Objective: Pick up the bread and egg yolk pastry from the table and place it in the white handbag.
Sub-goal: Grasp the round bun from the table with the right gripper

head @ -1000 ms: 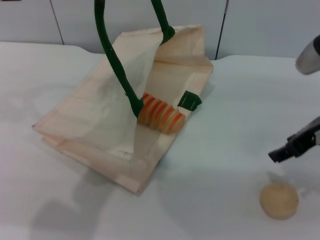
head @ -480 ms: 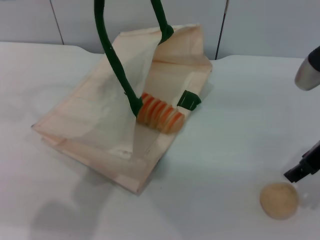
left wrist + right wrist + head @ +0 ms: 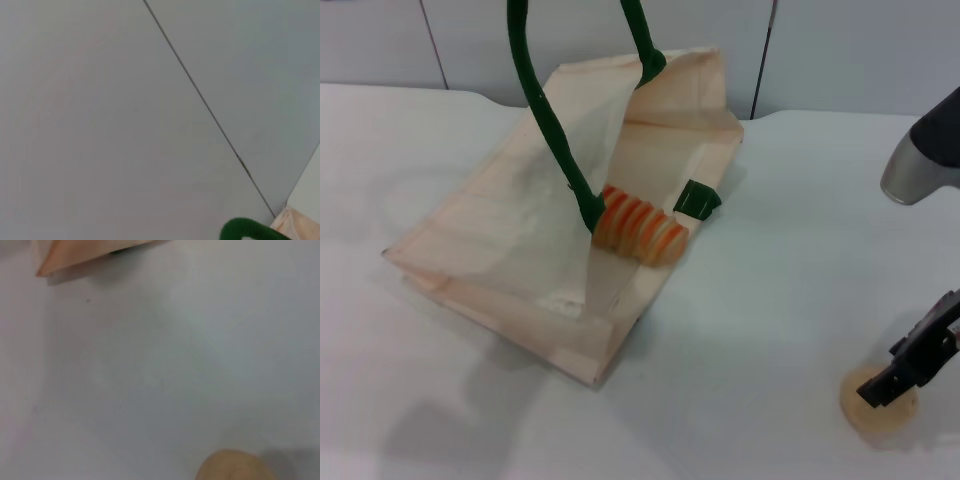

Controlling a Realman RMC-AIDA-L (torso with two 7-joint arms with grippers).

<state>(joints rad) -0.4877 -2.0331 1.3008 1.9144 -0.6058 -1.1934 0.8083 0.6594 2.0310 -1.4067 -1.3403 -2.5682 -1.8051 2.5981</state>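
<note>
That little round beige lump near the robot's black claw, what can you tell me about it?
The egg yolk pastry is a small, plain, pale-tan ball with a matte surface. It sits on the white table, off to the right of the white handbag. The right gripper is right over it, hiding part of its top; contact isn't clear.

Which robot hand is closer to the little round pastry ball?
The right. The right gripper is directly over the egg yolk pastry on the table. The left gripper is out of view, up where the white handbag's green handles lead.
</note>
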